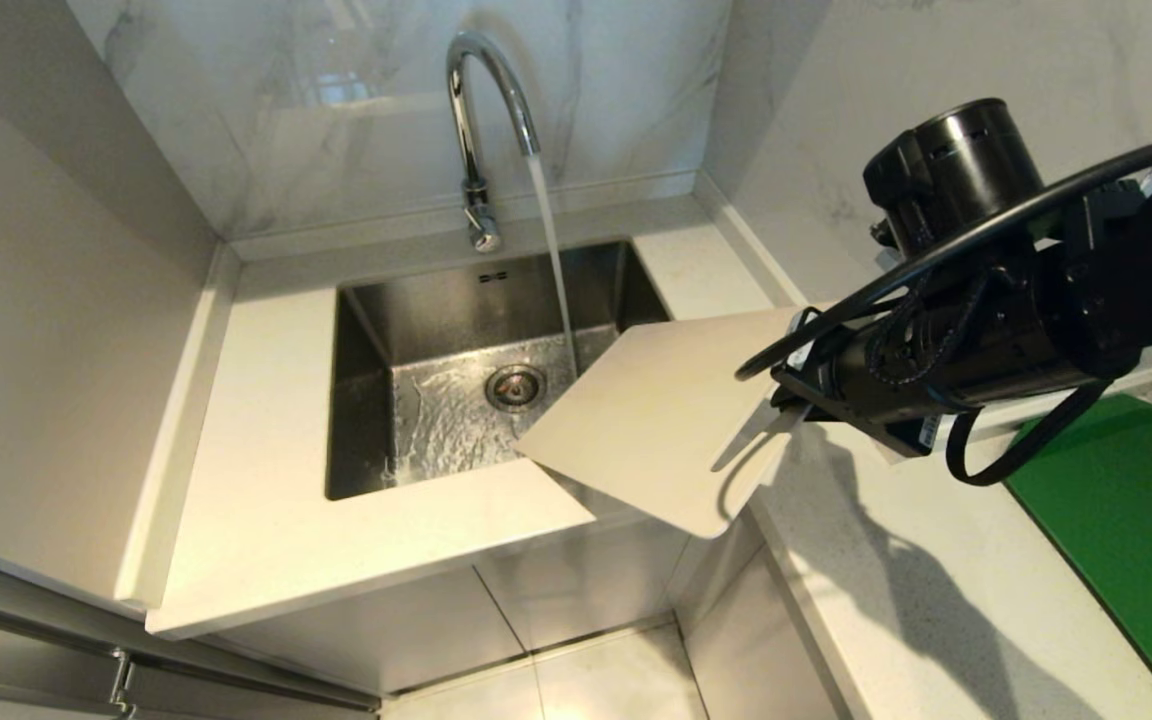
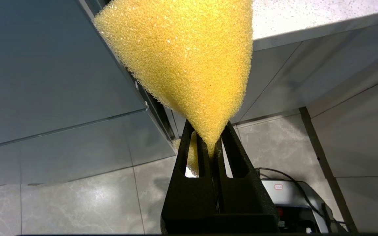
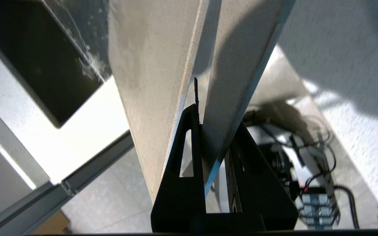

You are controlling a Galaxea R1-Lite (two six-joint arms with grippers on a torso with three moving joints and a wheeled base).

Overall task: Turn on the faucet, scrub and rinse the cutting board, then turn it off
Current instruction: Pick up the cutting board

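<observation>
A: Head view, arm pose?
B: The right arm reaches in from the right edge, forearm near level and pointing at the sink (image 1: 361,400). The right gripper (image 1: 781,405) is clenched on the cutting board (image 1: 651,415) at its slot-handle end.

A: Board position?
B: It hangs tilted over the sink's front right corner, with its far corner above the basin and its near corner past the front edge of the worktop (image 1: 266,520). The faucet (image 1: 481,120) stands at the worktop's back edge, behind the sink; a stream of water (image 1: 551,250) falls from its arched spout into the basin, just beside the board's upper left edge.

A: Materials?
B: Chrome faucet, brushed-steel basin with a round drain (image 1: 516,385), off-white speckled worktop, marbled wall panels. A green mat (image 1: 1126,520) lies at the right edge.

A: Left wrist view?
B: The left gripper (image 2: 210,144) is closed on a sponge (image 2: 189,62) — yellow, coarse open-cell foam, pinched to a point between the black fingers. Behind it are grey cabinet fronts and a glossy tiled floor (image 2: 77,196).

A: Right wrist view?
B: The black fingers (image 3: 185,144) clamp the board's thin edge beside the slot — matte beige plastic. The basin's wet corner shows beyond.
</observation>
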